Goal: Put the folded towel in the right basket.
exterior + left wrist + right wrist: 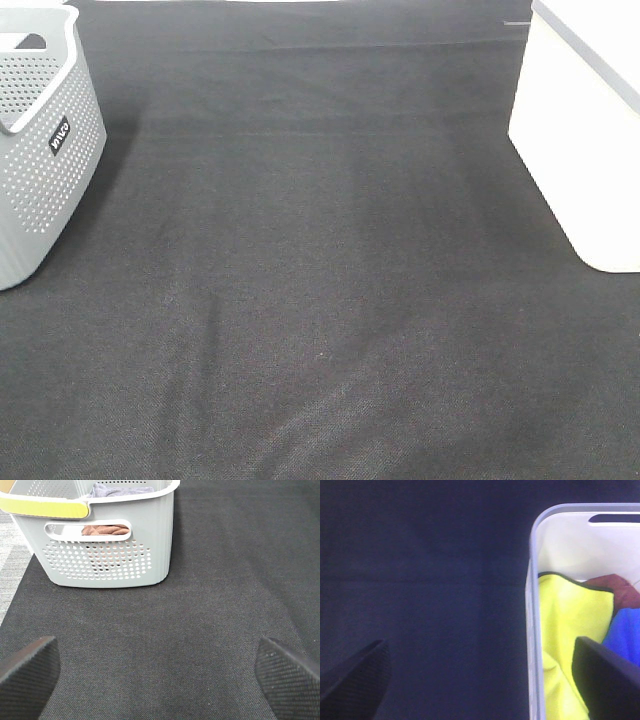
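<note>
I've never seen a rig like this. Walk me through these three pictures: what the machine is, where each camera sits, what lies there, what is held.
It is a robot with two arms, each ending in a two-fingered gripper. The high camera looks down on a dark mat with a grey perforated basket on the left and a white basket on the right; no arm shows there. The other two cameras ride on the wrists. The left gripper faces the grey basket, jaws wide, holding nothing. The right gripper, also open and empty, hangs by the white basket's rim; inside lie a yellow cloth, a reddish-brown cloth and the blue towel.
</note>
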Tool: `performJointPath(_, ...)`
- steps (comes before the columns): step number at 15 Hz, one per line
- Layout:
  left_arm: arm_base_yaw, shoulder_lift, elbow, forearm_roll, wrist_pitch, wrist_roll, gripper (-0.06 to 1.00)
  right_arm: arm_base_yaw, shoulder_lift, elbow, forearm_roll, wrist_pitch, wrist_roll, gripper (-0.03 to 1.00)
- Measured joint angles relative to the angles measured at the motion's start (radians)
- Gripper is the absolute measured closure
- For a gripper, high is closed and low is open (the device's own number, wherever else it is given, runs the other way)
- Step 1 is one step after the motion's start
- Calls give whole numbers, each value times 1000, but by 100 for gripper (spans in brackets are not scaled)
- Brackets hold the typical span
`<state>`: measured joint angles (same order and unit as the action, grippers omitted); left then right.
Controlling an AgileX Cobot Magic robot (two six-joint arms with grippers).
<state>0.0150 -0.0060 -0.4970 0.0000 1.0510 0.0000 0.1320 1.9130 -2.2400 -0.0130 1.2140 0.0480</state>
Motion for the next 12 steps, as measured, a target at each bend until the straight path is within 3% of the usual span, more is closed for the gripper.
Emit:
performJointPath(4, 0, 0, 0, 0, 0, 0, -4, 2, -330, 452, -23, -3, 26, 1)
performJointPath(7, 0, 0, 0, 0, 0, 0, -4, 2, -677, 925, -34, -177, 50, 1)
performJointPath(10, 0, 0, 0, 0, 0, 0, -4, 2, -924, 1211, -34, -217, 72, 1)
performJointPath(12, 0, 0, 0, 0, 0, 0, -4, 2, -998, 1279, -34, -219, 72, 1)
